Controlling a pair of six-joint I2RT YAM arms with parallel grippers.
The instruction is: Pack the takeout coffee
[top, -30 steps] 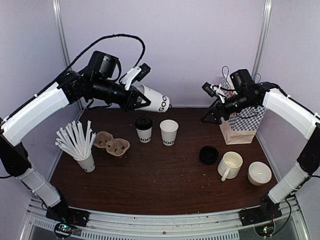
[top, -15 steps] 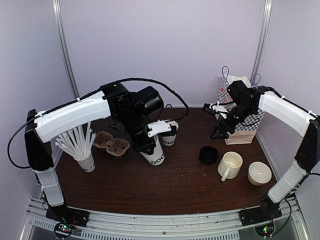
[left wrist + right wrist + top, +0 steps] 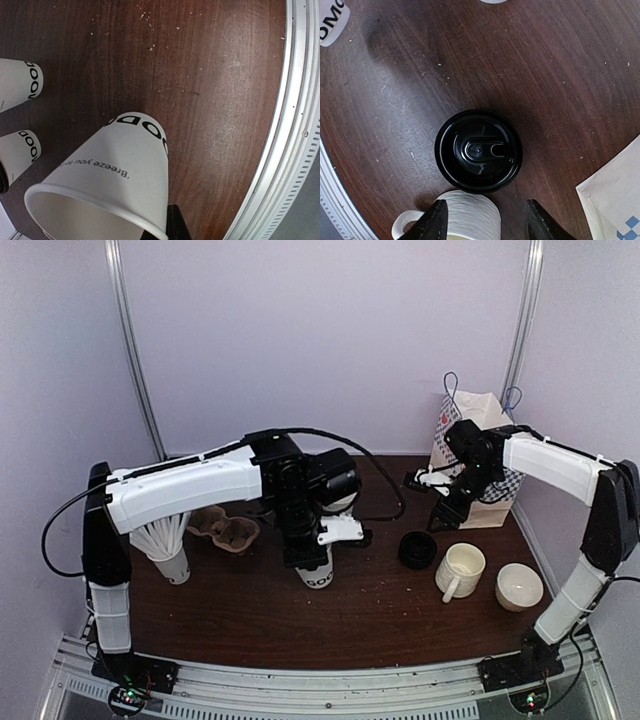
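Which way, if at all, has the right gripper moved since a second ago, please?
Yes. In the top view the right gripper has come down alongside the paper bag toward the loose black lid, which has stayed put, and now hovers above it.

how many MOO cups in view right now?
3. One cup in the left gripper, mid-table. Two more at the left edge of the left wrist view, an upper cup and a lower cup; the left arm largely hides them from above.

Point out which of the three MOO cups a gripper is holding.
The lidless cup, pinched at its rim by the left gripper. The other two cups, one beside the other, stand apart from it with no gripper on them.
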